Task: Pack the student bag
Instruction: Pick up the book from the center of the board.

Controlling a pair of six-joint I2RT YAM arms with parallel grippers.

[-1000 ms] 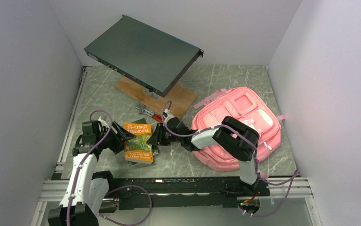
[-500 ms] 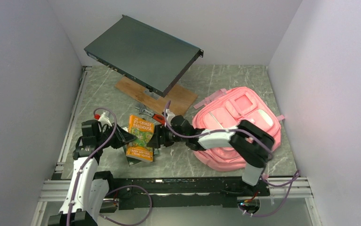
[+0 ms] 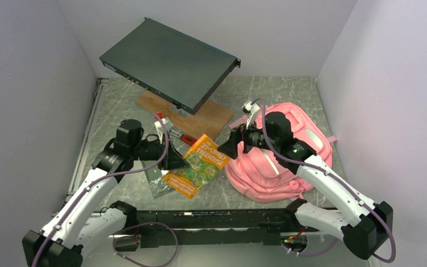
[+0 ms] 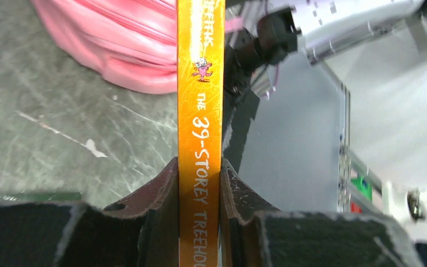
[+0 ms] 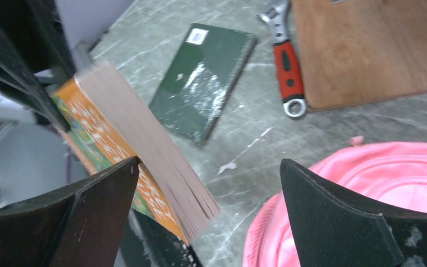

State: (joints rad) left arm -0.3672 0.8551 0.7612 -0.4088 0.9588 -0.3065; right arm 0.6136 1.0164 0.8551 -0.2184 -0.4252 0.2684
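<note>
The orange book [image 3: 200,161] is pinched across its covers by the left hand [image 4: 199,167] and is held tilted above the tabletop [image 3: 289,92]. The right hand [image 5: 208,167] is spread wide, with nothing gripped. The student bag [image 3: 255,172] is laid flat on the tabletop at 3 o'clock of the book, partly under the right arm. A green notebook [image 5: 202,80] and a red-handled wrench [image 5: 288,67] are laid near a wooden board [image 5: 367,50].
</note>
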